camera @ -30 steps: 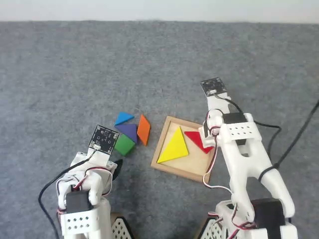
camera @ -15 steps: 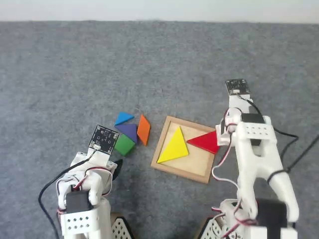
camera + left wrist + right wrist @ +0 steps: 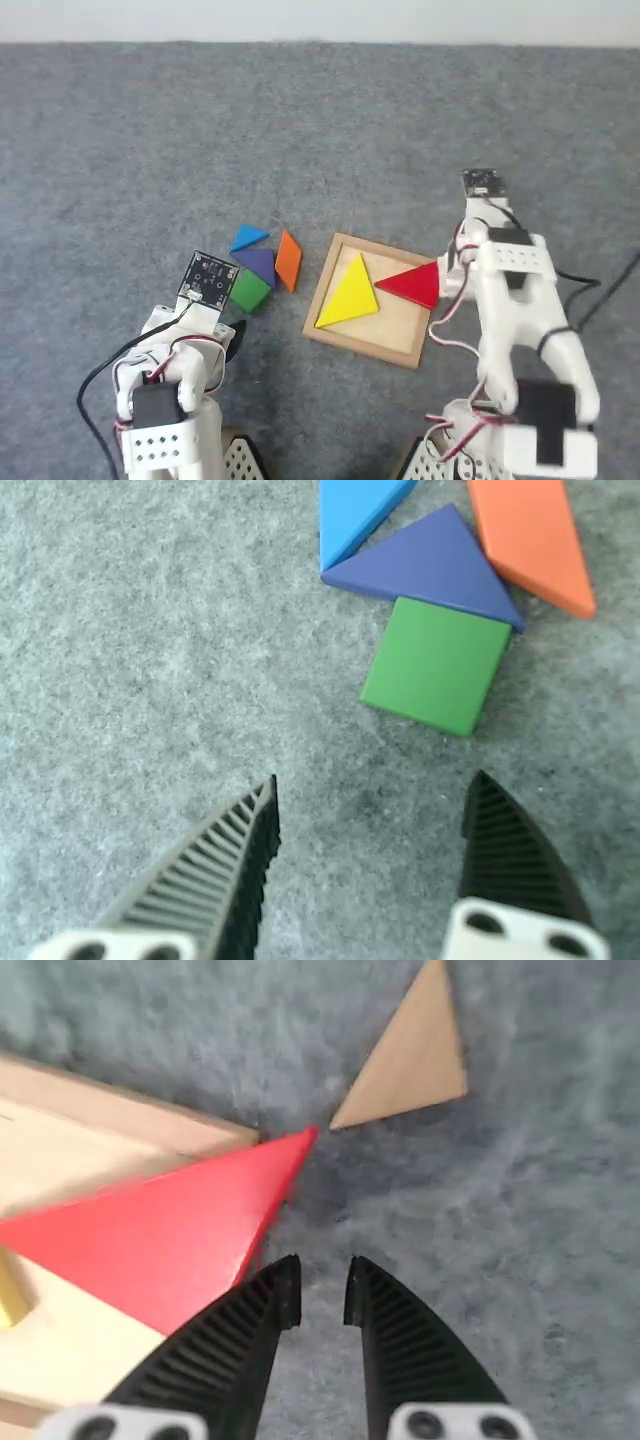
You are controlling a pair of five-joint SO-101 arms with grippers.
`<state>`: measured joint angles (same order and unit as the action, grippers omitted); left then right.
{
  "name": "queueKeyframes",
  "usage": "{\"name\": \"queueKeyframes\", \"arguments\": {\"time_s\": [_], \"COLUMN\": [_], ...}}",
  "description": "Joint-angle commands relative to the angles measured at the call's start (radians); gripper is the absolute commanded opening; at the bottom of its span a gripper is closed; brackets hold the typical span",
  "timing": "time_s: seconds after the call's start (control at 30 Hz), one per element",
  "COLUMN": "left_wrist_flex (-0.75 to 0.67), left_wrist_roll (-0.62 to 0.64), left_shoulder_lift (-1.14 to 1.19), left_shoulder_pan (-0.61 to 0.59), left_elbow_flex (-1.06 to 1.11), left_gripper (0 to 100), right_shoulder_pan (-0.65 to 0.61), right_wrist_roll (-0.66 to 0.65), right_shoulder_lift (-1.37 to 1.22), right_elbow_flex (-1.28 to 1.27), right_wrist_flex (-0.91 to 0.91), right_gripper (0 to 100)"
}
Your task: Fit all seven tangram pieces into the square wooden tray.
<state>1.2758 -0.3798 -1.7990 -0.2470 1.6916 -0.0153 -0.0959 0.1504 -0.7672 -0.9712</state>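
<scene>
The square wooden tray point(image 3: 345, 335) lies between the arms with a yellow triangle point(image 3: 348, 293) flat in it. A red triangle point(image 3: 412, 285) rests across the tray's right rim, one corner off the edge. My right gripper point(image 3: 322, 1292) hovers over the carpet just beside that red triangle point(image 3: 150, 1240), its fingers almost together with nothing between them. A tan triangle point(image 3: 410, 1060) lies on the carpet beyond. My left gripper point(image 3: 375, 800) is open above bare carpet, short of the green square point(image 3: 437, 665), purple triangle point(image 3: 430, 565), blue triangle point(image 3: 355, 510) and orange parallelogram point(image 3: 530, 540).
The loose coloured pieces point(image 3: 262, 262) cluster on the grey carpet left of the tray. The right arm point(image 3: 505, 270) stands over the tray's right edge. A black cable point(image 3: 600, 285) trails off to the right. Open carpet stretches behind the tray.
The right arm swung to the right. The red triangle turned and slid from inside the tray to across its right rim. The left arm stayed still.
</scene>
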Motion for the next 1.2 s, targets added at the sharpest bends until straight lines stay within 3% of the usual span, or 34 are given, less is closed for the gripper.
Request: {"name": "queueKeyframes", "arguments": {"time_s": [0.0,0.33,0.6,0.7,0.9,1.17], "left_wrist_flex": [0.003,0.003,0.003,0.003,0.003,0.003], "left_wrist_roll": [0.006,0.006,0.006,0.006,0.006,0.006], "left_shoulder_lift": [-0.018,-0.018,-0.018,-0.018,-0.018,-0.018], "left_shoulder_pan": [0.003,0.003,0.003,0.003,0.003,0.003], "left_elbow_flex": [-0.008,-0.008,-0.008,-0.008,-0.008,-0.008], "left_gripper": [28,28,28,28,28,28], "right_shoulder_pan": [-0.088,-0.268,-0.320,-0.294,-0.139,-0.165], "right_wrist_roll": [-0.017,-0.015,-0.012,-0.011,-0.015,-0.018], "right_shoulder_lift": [-0.010,-0.021,-0.093,-0.067,0.225,0.409], "right_elbow_flex": [0.068,0.133,0.209,0.226,0.107,-0.083], "right_wrist_flex": [-0.005,-0.002,0.007,-0.010,-0.038,0.001], "right_gripper": [9.6,9.6,9.6,9.6,9.9,9.8]}}
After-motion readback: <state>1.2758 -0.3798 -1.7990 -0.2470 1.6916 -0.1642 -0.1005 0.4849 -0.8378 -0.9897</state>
